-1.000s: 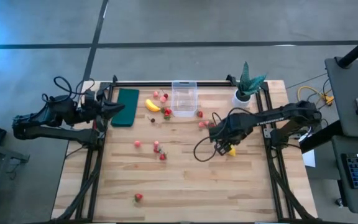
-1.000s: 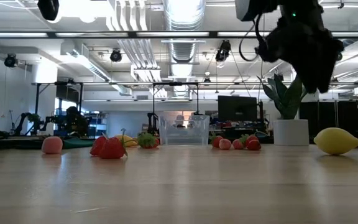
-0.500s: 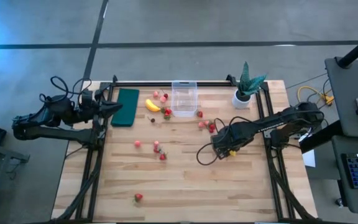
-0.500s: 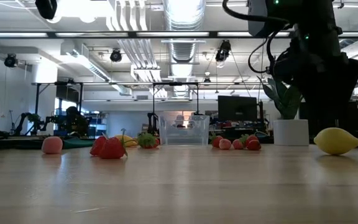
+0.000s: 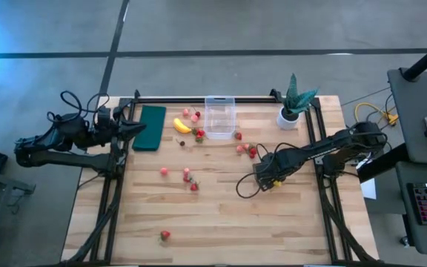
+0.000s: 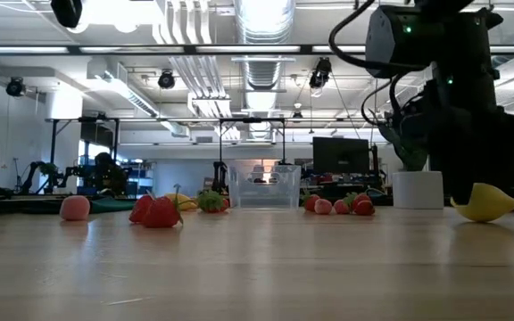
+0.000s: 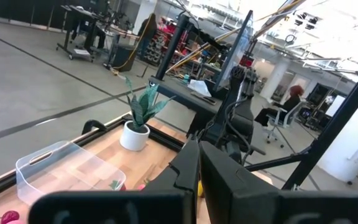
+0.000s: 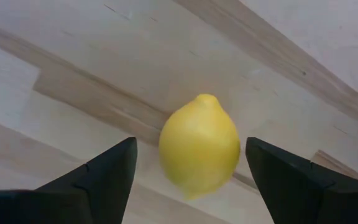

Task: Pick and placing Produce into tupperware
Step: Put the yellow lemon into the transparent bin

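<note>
A yellow lemon (image 8: 199, 146) lies on its side on the wooden table, right of centre. My right gripper (image 8: 191, 180) points down over it, open, one finger on either side with bare wood between each finger and the fruit. In the low view the gripper (image 6: 471, 183) stands just in front of the lemon (image 6: 489, 203). The clear tupperware (image 5: 219, 117) stands at the far middle, with a banana (image 5: 181, 126) and several strawberries (image 5: 190, 178) around it. My left gripper (image 5: 136, 127) waits shut at the far left.
A dark green pad (image 5: 153, 127) lies at the far left under the left gripper. A potted plant (image 5: 293, 104) stands at the far right corner. A black cable loops from the right arm across the table (image 5: 239, 185). One strawberry (image 5: 164, 235) lies near the front edge.
My right gripper has come down, with a slight drift toward the table's near edge, until its fingers stand around the lemon. The lemon has not moved.
</note>
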Tool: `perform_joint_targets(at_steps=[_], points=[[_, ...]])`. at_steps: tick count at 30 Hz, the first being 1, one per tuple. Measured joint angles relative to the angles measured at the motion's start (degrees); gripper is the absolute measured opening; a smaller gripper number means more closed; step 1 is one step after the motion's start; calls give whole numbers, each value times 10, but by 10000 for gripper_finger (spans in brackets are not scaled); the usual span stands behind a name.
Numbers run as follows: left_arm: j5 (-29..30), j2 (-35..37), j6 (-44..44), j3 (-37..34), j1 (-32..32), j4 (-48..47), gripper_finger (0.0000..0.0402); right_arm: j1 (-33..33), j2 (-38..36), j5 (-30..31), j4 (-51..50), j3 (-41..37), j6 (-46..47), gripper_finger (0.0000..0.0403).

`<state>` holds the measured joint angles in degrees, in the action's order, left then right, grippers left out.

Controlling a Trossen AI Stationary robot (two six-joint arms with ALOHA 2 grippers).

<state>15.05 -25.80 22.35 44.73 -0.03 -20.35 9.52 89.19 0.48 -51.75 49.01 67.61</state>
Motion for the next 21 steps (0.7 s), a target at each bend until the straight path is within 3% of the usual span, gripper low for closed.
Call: perform_joint_targets(at_steps=[8, 21], points=[[0, 0, 0, 0, 0, 2, 0, 0, 0, 6, 29, -31, 12, 274], [1, -2, 0, 0, 0, 3, 0, 0, 0, 11, 32, -35, 15, 196]])
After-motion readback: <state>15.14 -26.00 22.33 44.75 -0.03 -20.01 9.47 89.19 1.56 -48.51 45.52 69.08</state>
